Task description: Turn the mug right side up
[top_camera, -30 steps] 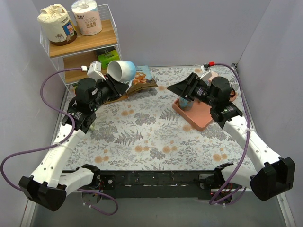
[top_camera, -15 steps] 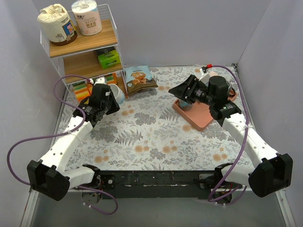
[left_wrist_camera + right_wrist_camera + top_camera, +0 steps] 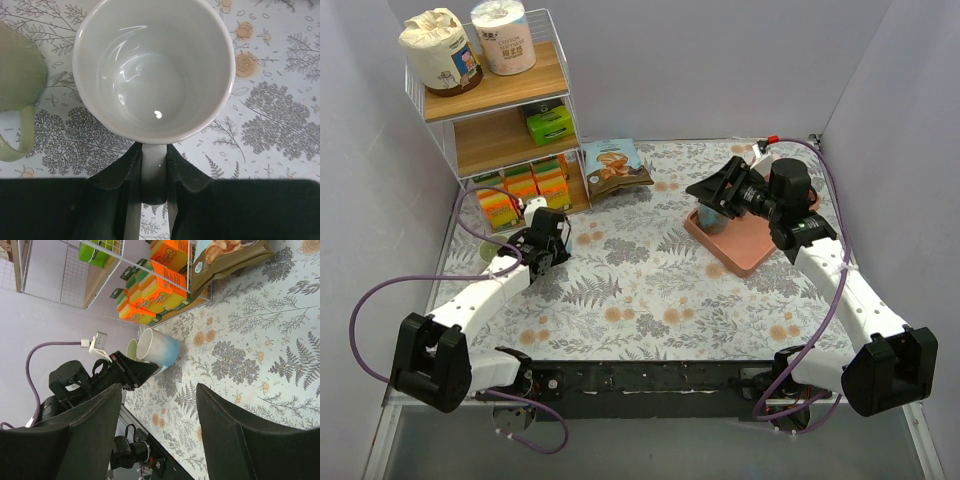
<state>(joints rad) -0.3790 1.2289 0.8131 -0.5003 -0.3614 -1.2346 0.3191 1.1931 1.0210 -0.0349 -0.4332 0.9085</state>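
Left gripper (image 3: 152, 150): fingers closed on the handle of the white mug (image 3: 152, 70), one finger on each side. The mug is mouth up – its empty interior faces the wrist camera – and it is located near the left edge of the floral table cover (image 3: 640, 290), about midway between the near and far edges. The right wrist view shows its lower wall shading to blue; whether the base is in contact with the cover cannot be determined. A pale green mug (image 3: 17, 70) stands just beside it on the side toward the left edge, apart from it, handle toward the near edge. Right gripper (image 3: 159, 390): fingers spread wide, holding nothing, suspended above the pink tray (image 3: 745, 255) near the right edge. At the far edge, a snack bag (image 3: 616, 165) lies flat. In the far left corner stands a wire shelf rack (image 3: 495, 95) – orange packs (image 3: 530, 185) occupy its lowest level.
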